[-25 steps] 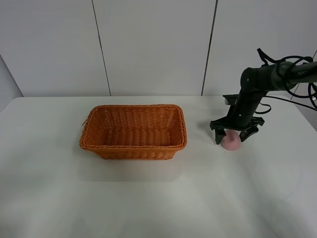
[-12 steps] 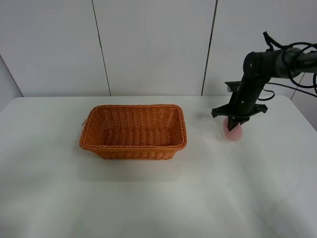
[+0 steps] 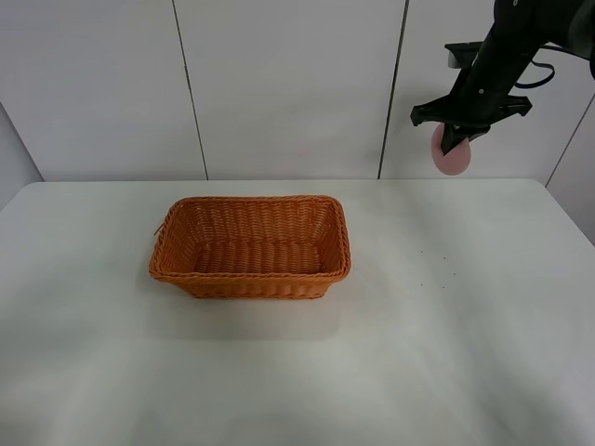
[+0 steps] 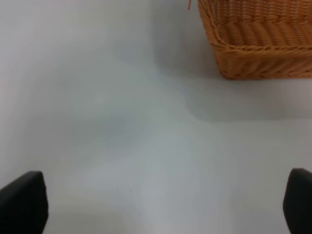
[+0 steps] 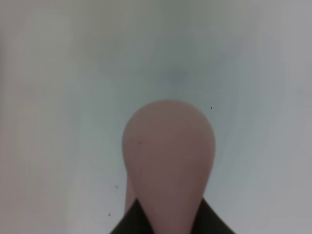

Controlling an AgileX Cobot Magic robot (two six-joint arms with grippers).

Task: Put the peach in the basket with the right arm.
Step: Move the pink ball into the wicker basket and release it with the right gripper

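The pink peach (image 3: pixel 453 156) hangs high above the table at the far right, with my right gripper (image 3: pixel 456 144) shut on it. In the right wrist view the peach (image 5: pixel 168 158) fills the middle, its rounded end away from the camera, with black fingers (image 5: pixel 209 219) at its base. The orange-brown wicker basket (image 3: pixel 251 277) sits on the table to the left of and well below the peach, with nothing in it. In the left wrist view the basket's corner (image 4: pixel 253 53) shows, and my left gripper's fingertips (image 4: pixel 22 202) stand wide apart over bare table; that arm is out of the exterior view.
The white table (image 3: pixel 446 353) spreads around the basket. A white panelled wall (image 3: pixel 279 84) stands behind it.
My right arm has lifted the peach off the table, from beside the basket's right end to high above the table.
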